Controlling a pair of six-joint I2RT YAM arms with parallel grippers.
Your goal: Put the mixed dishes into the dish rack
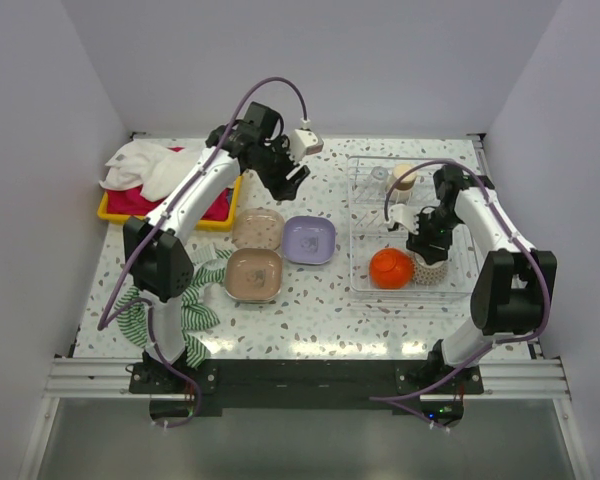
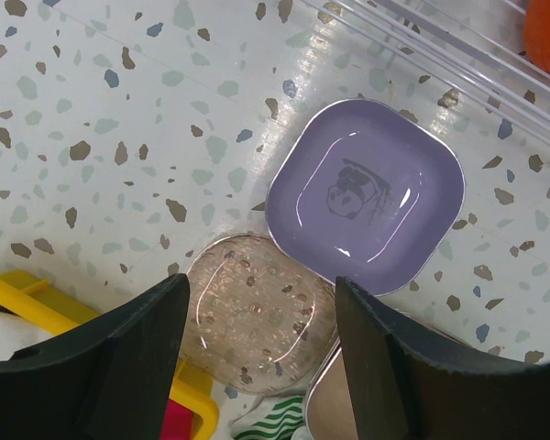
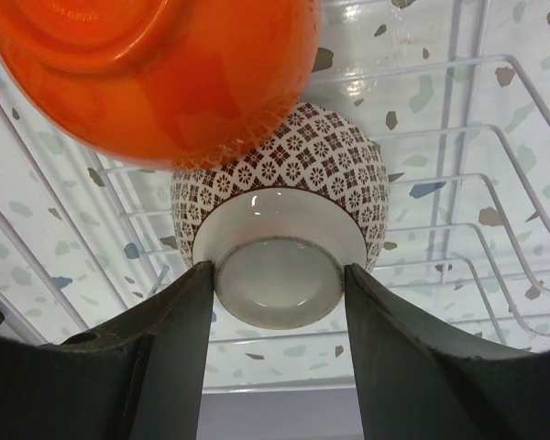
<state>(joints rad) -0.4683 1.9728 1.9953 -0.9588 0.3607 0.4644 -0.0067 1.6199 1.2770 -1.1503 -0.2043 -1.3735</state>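
Observation:
My left gripper (image 1: 285, 180) (image 2: 261, 302) is open and empty, held above the table over the upper tan plate (image 1: 258, 228) (image 2: 257, 312). The lilac plate (image 1: 310, 240) (image 2: 367, 192) lies right of it, and a second tan plate (image 1: 254, 274) lies nearer. In the dish rack (image 1: 352, 230) (image 3: 495, 137), my right gripper (image 1: 427, 252) (image 3: 278, 275) is shut on the foot ring of the upturned patterned grey-white bowl (image 1: 433, 272) (image 3: 284, 183). The orange bowl (image 1: 391, 268) (image 3: 156, 73) lies upturned beside it. A beige cup (image 1: 404, 177) and a clear glass (image 1: 379, 176) stand at the rack's far end.
A yellow tray (image 1: 115, 210) with white towels (image 1: 145, 168) sits at the far left. A green striped cloth (image 1: 170, 305) lies at the near left, partly under the nearer tan plate. White walls close in the table on three sides.

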